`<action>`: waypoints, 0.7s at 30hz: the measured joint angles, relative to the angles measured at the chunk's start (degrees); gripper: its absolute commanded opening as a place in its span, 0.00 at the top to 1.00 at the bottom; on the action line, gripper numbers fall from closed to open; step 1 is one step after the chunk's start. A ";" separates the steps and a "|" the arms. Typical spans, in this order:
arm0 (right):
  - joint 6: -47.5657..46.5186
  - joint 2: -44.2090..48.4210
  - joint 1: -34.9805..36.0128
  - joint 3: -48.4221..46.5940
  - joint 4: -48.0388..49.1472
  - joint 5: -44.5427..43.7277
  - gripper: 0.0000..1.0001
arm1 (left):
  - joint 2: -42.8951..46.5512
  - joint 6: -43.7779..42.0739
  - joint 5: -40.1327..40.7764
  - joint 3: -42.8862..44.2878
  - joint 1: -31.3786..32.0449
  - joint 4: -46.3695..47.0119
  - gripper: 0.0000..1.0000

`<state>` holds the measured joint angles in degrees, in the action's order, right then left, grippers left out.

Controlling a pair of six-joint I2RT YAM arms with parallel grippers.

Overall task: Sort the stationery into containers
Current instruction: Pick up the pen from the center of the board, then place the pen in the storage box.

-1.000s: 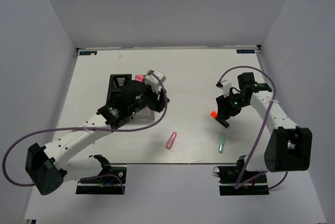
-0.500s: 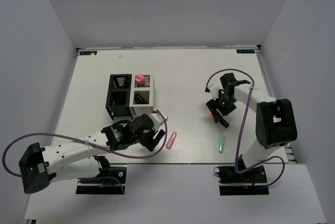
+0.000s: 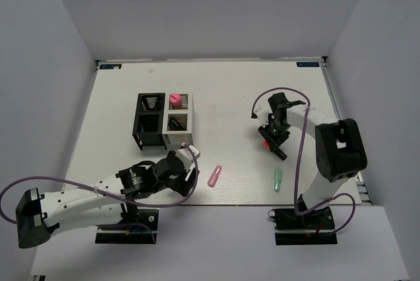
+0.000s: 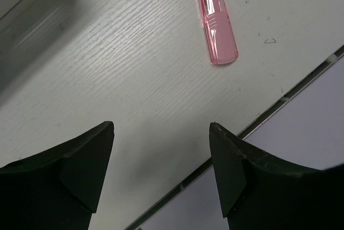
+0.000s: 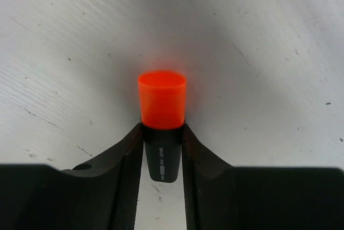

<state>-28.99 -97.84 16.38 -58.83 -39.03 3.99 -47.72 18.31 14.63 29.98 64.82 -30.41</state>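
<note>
A black highlighter with an orange cap lies on the table, and my right gripper is shut on its black barrel just behind the cap. From above, that highlighter sits right of centre under the right gripper. My left gripper stands open over the table's near edge, nothing between its fingers. A pale pink stick lies ahead of it. In the top view this pink stick is just right of the left gripper. A mint stick lies near the front edge.
A black organizer and a white organizer stand side by side left of centre. A fat pink marker stands in the white one's far compartment. The white organizer's corner shows at the left wrist view's top left.
My left arm has drawn back from the organizers to the near edge with its gripper now open, and the pink marker stands in the white one. My right gripper turned and closed on the highlighter.
</note>
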 measured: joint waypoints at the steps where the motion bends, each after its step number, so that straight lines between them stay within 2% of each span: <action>1: -0.15 -0.13 0.07 -0.24 -0.33 0.26 1.00 | 0.26 0.33 0.42 -0.24 0.37 -0.09 0.18; 5: -1.11 -1.49 0.50 -3.61 -4.13 5.35 1.00 | 2.51 1.73 2.56 -0.39 1.90 -2.38 0.18; 7: -1.84 -2.47 1.33 -8.92 -8.81 9.57 1.00 | 5.51 2.71 4.61 -0.35 2.73 -4.24 0.18; 13: -3.15 -6.40 7.17 -36.79 -17.51 26.51 1.00 | 20.20 8.61 14.58 -0.11 3.74 -11.28 0.16; 17: -1.33 -8.66 12.52 -50.03 -16.04 35.41 1.00 | 26.38 14.47 23.04 0.55 3.74 -18.67 0.16; 21: 3.63 -9.05 18.05 -50.01 -4.83 41.81 1.00 | 26.91 20.06 29.24 2.29 3.74 -26.64 0.15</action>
<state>-25.36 -106.89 34.44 -108.84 -43.86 45.80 -20.82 38.37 43.88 32.27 68.55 -57.06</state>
